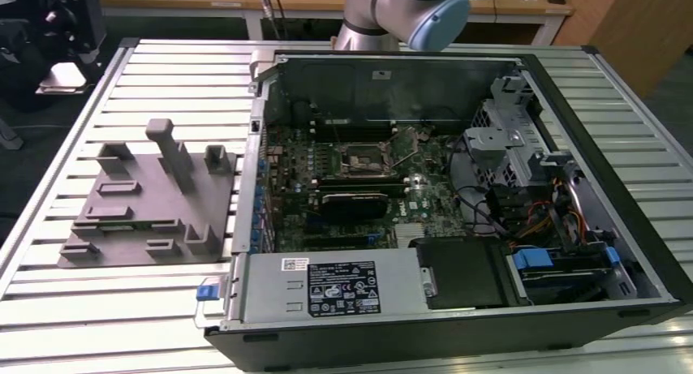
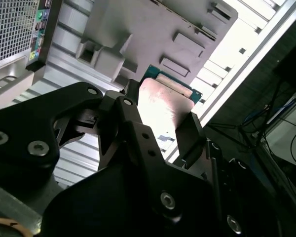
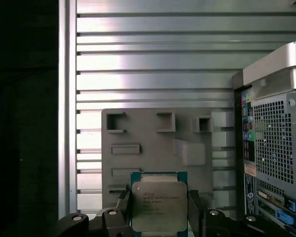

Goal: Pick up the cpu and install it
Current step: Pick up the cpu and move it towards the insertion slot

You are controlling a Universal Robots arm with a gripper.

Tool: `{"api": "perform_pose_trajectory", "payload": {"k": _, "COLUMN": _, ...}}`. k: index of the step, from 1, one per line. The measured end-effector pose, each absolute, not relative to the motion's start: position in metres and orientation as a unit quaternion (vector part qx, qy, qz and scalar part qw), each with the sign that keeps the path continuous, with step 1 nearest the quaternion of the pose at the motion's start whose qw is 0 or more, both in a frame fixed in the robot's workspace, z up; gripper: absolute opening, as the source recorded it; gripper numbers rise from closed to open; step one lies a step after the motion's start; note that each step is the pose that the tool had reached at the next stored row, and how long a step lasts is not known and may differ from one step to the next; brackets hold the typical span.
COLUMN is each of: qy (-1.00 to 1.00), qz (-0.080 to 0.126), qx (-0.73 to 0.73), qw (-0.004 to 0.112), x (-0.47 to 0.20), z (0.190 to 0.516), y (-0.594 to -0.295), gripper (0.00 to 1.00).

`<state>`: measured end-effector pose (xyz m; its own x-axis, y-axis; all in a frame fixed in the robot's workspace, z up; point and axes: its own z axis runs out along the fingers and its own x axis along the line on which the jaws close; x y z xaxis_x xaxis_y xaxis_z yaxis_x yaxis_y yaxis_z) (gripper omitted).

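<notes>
1. Start with your gripper. In both wrist views the jaws are closed to the width of the chip, with one of the black fingers pressed against each of two opposite edges. They hold nothing else.
2. The cpu sits between those fingers with its pale metal top facing the first wrist camera and its green edge showing along one side. It looks level in the grip, not cocked.
3. Beyond the chip is the grey tray with its slots and raised blocks. The chip looks large against the tray. From that, I judge it is held up clear of the tray and not resting in a recess. Count the pick-up as done.
4. The tray lies on the ribbed metal table. Beside the tray stands the open computer case, whose perforated rear panel and ports face the first wrist camera.
5. In the exterior view the tray is on the exterior view's left of the case, and the arm rises behind the far wall of the case.
6. Farthest from your gripper is the motherboard lying flat inside the case, with the square socket near its middle. As far as the small detail lets you tell, no chip is seated there. The install is not yet done: the chip is over the tray side of the table, well apart from the socket.
</notes>
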<state>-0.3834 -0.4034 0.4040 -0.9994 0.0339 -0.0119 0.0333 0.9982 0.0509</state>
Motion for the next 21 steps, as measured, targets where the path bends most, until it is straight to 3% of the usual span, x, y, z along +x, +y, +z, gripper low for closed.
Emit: {"api": "perform_pose_trajectory", "payload": {"k": 21, "qy": 1.0, "qz": 0.025, "qx": 0.017, "qw": 0.005, "x": -0.319, "z": 0.404, "y": -0.403, "gripper": 0.54}}
